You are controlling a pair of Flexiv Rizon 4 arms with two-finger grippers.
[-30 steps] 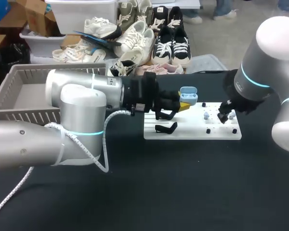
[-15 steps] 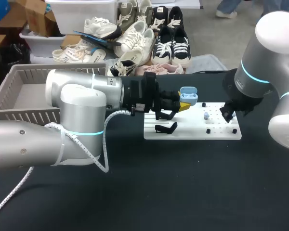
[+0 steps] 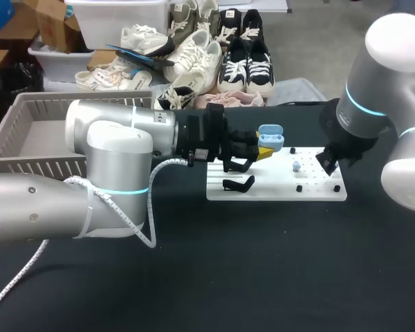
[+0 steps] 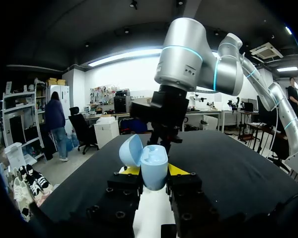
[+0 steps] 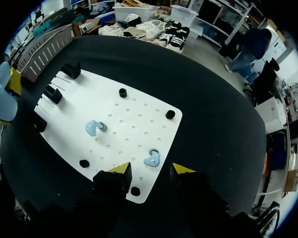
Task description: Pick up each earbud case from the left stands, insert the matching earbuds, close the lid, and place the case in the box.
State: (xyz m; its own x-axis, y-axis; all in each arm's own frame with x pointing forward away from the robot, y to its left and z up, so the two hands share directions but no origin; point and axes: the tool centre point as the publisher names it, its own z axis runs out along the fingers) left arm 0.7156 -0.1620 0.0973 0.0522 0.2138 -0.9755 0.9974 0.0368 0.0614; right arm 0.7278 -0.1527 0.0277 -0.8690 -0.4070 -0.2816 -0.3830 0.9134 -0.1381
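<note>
**Earbud case (image 4: 154, 166) held open while the right arm is closing its fingers partway**

The left end effector (image 4: 154, 171) is clamped on the case, lid tipped back, holding it above the stand end of the white board (image 3: 263, 192), exactly where it was a second ago. The right end effector (image 5: 150, 169) is the one moving: it is closing partway without shifting from its place, fingers apart, nothing between them. The near earbud (image 5: 152, 158) is lying on the board just ahead of its tips, and the second earbud (image 5: 93, 127) is lying farther on towards the stands. So nothing is loaded yet. My guess is it is lining up again for the near one. The box (image 3: 28, 131) is waiting at the table's (image 3: 263, 277) far left.
</note>
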